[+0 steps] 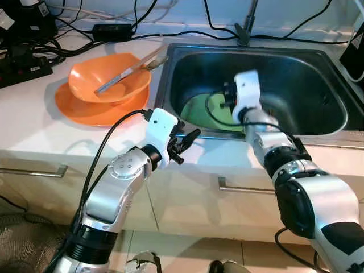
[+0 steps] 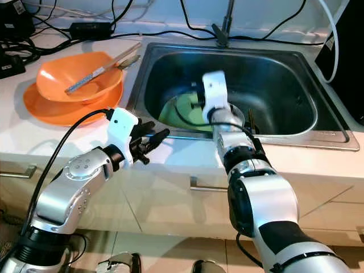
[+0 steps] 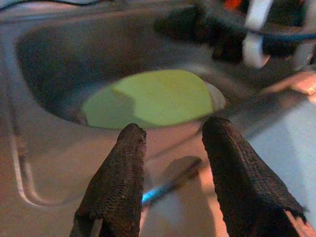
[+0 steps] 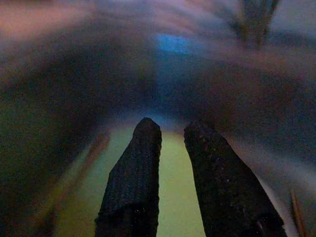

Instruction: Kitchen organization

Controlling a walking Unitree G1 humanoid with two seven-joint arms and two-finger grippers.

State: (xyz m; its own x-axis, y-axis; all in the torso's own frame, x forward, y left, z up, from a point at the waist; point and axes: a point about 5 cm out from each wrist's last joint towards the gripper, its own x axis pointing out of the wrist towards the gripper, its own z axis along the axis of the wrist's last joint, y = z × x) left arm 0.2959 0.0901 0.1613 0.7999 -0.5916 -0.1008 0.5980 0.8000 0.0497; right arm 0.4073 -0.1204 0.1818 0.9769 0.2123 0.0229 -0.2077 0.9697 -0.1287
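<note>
A light green plate (image 1: pixel 200 109) lies on the bottom of the steel sink (image 1: pixel 318 139). My right gripper (image 4: pixel 173 126) reaches down into the sink just above this plate (image 4: pixel 173 197), its fingers a narrow gap apart with nothing between them; that view is blurred. My left gripper (image 1: pixel 190 139) hovers open over the counter's front edge by the sink's near left corner, pointing toward the green plate (image 3: pixel 153 98) and holding nothing. An orange bowl (image 1: pixel 102 77) sits on an orange plate (image 1: pixel 85 111) on the counter left of the sink, with a long utensil (image 1: pixel 128 71) resting across the bowl.
A faucet (image 1: pixel 245 28) rises behind the sink. Black cables and a power strip (image 1: pixel 23 62) crowd the counter's back left. Drawer handles (image 1: pixel 244 187) run along the cabinet front below. A dark object (image 1: pixel 355 51) stands at the right edge.
</note>
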